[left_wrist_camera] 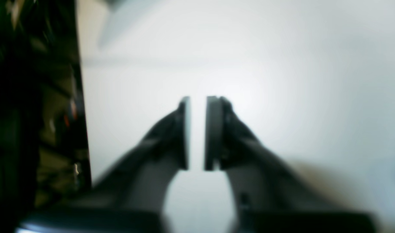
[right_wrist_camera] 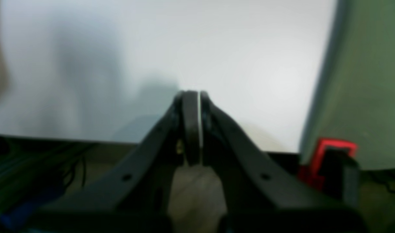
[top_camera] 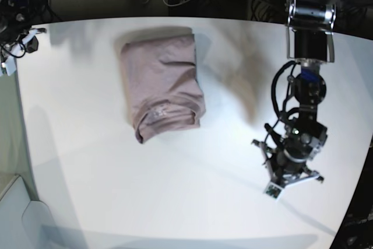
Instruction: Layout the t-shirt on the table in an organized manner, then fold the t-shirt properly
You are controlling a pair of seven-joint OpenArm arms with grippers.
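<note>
On table, far half: t-shirt, folded, well apart from both arms
Handling: likely soft, light, limp (best pinched at a hem edge)
Left gripper: near-together, empty
Right gripper: together, empty

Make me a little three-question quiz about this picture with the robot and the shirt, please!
1. True or false: the t-shirt lies spread out flat with both sleeves showing.
2. What is the left claw holding? A) the t-shirt B) nothing C) a red block
3. Fill in: the t-shirt rests on the white ____.

Key:
1. False. It is folded into a compact bundle.
2. B. Only the bare table shows between its pads, and that arm stands well away from the shirt.
3. table
</note>
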